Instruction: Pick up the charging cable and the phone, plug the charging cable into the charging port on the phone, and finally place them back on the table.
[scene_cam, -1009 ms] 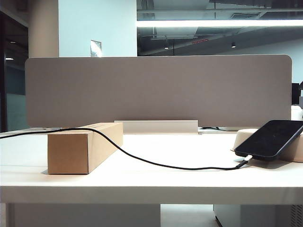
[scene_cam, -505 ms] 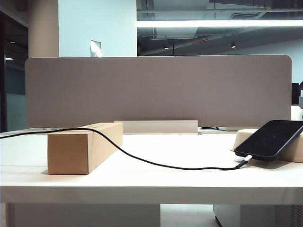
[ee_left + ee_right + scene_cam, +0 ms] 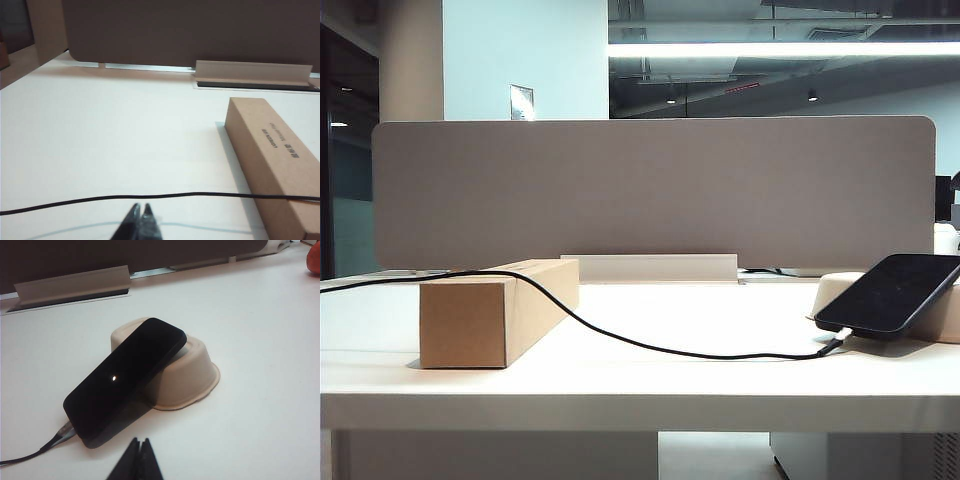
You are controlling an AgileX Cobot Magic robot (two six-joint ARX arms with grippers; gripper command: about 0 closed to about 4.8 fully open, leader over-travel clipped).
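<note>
Charging cable (image 3: 620,338): plugged into phone (image 3: 890,292), both resting on table (image 3: 640,400). Left gripper (image 3: 140,220), right gripper (image 3: 140,452): closed, empty, near edge. Task looks complete.

A slim, glossy black smartphone (image 3: 899,291) with rounded corners and a dark screen leans tilted on an upturned beige shallow tray (image 3: 192,375), its upper short edge resting on the tray's top and its lower short edge down on the wide white table top (image 3: 700,320) just beside the tray. A long, thin black charging cable (image 3: 650,347) with a small silver-white plug (image 3: 65,429) meets that lower edge at the charging port, lies along the table away from the tray and climbs over a long cardboard box (image 3: 495,312) well apart from it.
</note>
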